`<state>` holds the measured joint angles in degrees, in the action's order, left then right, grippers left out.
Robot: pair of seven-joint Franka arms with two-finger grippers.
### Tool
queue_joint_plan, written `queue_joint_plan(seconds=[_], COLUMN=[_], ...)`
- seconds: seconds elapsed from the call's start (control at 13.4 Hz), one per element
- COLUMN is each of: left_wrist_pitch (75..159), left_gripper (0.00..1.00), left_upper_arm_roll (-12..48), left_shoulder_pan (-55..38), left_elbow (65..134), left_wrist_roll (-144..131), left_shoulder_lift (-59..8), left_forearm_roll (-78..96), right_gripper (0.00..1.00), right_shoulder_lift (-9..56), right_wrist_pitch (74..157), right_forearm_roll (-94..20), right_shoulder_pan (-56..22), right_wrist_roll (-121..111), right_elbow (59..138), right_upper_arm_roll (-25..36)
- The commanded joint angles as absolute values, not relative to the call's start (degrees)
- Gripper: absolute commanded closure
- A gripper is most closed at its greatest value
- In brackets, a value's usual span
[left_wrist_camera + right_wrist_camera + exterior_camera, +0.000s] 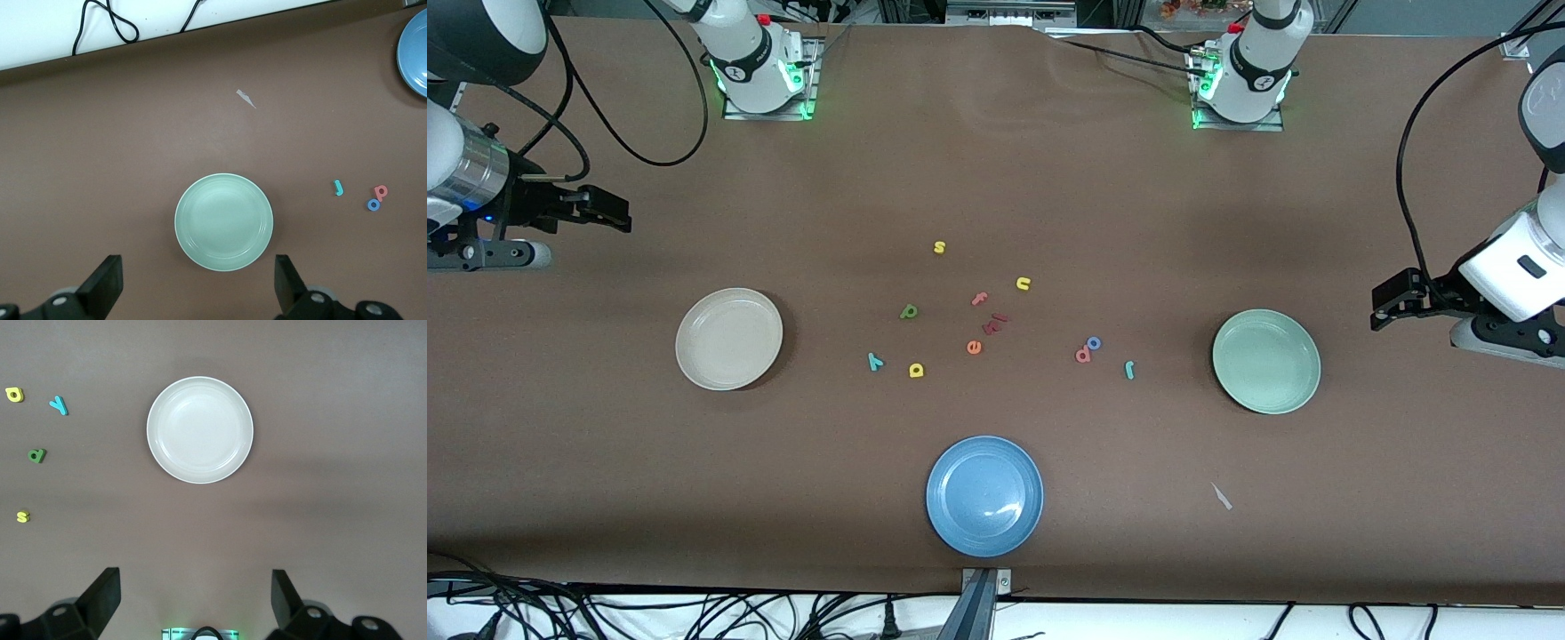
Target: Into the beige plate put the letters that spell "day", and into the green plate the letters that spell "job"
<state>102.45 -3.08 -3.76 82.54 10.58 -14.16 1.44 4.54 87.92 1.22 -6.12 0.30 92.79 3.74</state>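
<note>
Your jaws are standing spread and empty on both arms: the right gripper [609, 213] is waiting at ten o'clock of the beige plate [729, 339], the left gripper [1392, 302] at two o'clock of the green plate [1266, 361]. Nothing is sorted yet; you are looking at the d [908, 311], y [875, 360] and a [916, 370] at three o'clock of the beige plate, and the b [1083, 356], o [1094, 342] and j [1129, 369] at nine o'clock of the green plate. Your next move is probably calling for a low, narrow pinch on one small, flat letter.

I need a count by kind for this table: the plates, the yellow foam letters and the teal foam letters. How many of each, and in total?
Plates: 3 (beige plate, green plate, blue plate)
Yellow letters: 3 (s, n, a)
Teal letters: 2 (y, j)
Total: 8
</note>
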Motion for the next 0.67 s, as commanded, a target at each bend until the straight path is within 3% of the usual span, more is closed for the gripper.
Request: queue_joint_plan(seconds=[0.0, 0.6], left_wrist_pitch=[102.30, 102.30], left_gripper=[0.00, 0.00], left_upper_arm_roll=[-3.08, -3.08], left_shoulder_pan=[-4.04, -4.04], left_elbow=[81.30, 81.30], left_wrist_roll=[10.11, 10.11], left_shoulder_lift=[-14.68, -14.68], left_forearm_roll=[0.26, 0.26], right_gripper=[0.00, 0.00], right_shoulder_lift=[4.83, 4.83], right_wrist_pitch=[86.75, 86.05], right_forearm_roll=[0.88, 0.53], right_shoulder_pan=[-6.15, -6.24], right_wrist_roll=[0.70, 0.88], right_elbow=[91.58, 91.67], right_upper_arm_roll=[3.60, 3.43])
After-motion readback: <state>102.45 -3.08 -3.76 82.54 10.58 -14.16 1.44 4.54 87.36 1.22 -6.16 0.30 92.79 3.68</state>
